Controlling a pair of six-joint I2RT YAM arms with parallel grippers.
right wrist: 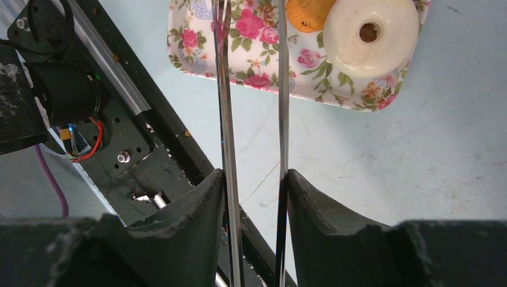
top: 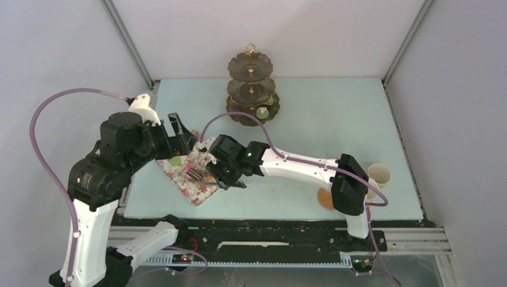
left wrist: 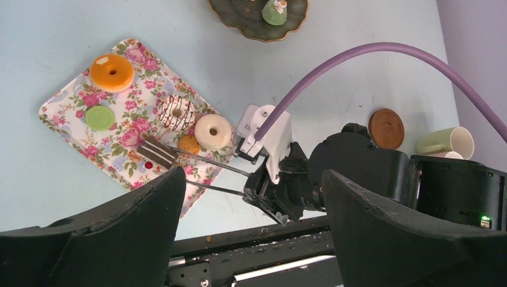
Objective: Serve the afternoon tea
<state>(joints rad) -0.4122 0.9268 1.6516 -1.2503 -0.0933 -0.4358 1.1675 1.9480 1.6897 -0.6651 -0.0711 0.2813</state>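
Right pincer [right wrist: 256,179]: pinching both arms of the long grey tongs [right wrist: 222,89], pressing them partway together, just off the near edge of the floral tray [left wrist: 66,104].
Tongs tips: they reach the chocolate slice [left wrist: 156,153] by the tray's near edge. I can't tell whether the slice is truly nipped.
Left pincer [top: 180,133]: spread wide and holding nothing, hovering over the tray's far side.
Cakes: the orange doughnut [left wrist: 112,72], green disc [left wrist: 100,118], striped doughnut [left wrist: 176,112], white doughnut [left wrist: 213,131] and small orange piece [left wrist: 189,143] lie on the tray, toward the near-left of the table [top: 335,119].
Tiered stand [top: 236,116]: at the table's far edge, with two green cakes [top: 262,111] on its bottom tier.
Cup [top: 378,174]: at the right edge, with a coaster [top: 324,198] near the near edge.
Step in hand: probably taking up the chocolate slice.
Doing it well: get one tip on each long side of the slice, squeeze steadily, and lift straight up before swinging toward the stand.
Watch for: the small orange piece and white doughnut lie just beside the tongs, and a sideways sweep could nudge them.
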